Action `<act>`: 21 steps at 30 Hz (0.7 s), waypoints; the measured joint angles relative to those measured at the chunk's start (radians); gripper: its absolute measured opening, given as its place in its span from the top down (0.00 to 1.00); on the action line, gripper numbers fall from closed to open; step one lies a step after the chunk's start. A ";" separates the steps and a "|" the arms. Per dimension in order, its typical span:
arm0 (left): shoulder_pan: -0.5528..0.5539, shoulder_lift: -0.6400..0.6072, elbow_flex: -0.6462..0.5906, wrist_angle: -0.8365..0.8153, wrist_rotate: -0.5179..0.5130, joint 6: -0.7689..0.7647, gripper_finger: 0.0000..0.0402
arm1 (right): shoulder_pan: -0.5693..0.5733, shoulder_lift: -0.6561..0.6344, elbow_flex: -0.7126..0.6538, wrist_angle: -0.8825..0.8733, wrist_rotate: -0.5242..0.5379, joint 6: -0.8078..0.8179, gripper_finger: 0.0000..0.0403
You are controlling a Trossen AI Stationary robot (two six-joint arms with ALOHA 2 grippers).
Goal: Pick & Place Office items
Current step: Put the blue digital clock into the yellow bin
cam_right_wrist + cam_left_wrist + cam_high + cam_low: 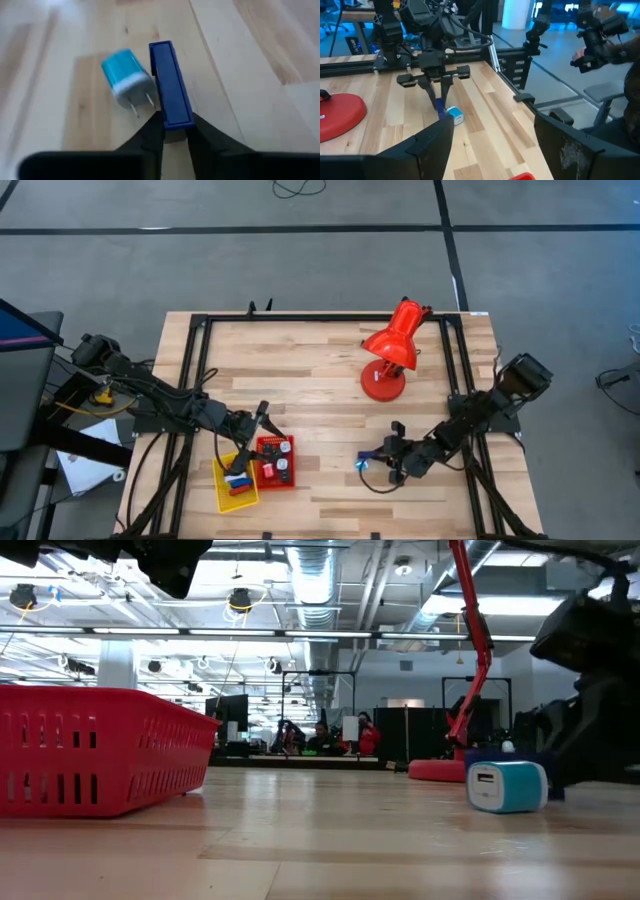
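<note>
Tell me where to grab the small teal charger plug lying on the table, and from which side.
Grip the teal charger across its two flat side faces on the blocky body, coming straight down from above. It lies on its side with the prongs sticking out level, so avoid that end. The blue bar held in the right hand sits close alongside it, so clear that first. The left hand is over the trays.

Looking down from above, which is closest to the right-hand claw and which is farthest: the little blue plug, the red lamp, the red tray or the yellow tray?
From the right gripper, in the overhead view:
1. Blue plug, just beside the jaws, toward the table's middle.
2. Red lamp, at the table's far edge.
3. Red tray, across the table by the left gripper.
4. Yellow tray, beyond the red tray, farthest.
</note>
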 joint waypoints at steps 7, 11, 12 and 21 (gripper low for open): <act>0.036 0.001 0.053 -0.112 -0.171 -0.098 0.33 | -0.077 -0.140 0.042 -0.066 0.000 -0.027 0.87; 0.074 0.024 0.152 -0.327 -0.166 -0.133 0.33 | -0.194 -0.163 0.191 -0.279 -0.056 -0.063 0.87; 0.080 0.027 0.177 -0.378 -0.167 -0.140 0.33 | -0.221 -0.149 0.235 -0.314 -0.070 -0.082 0.87; 0.116 0.069 0.385 -0.801 -0.151 -0.123 0.33 | -0.357 0.118 0.699 -0.566 -0.186 -0.239 0.87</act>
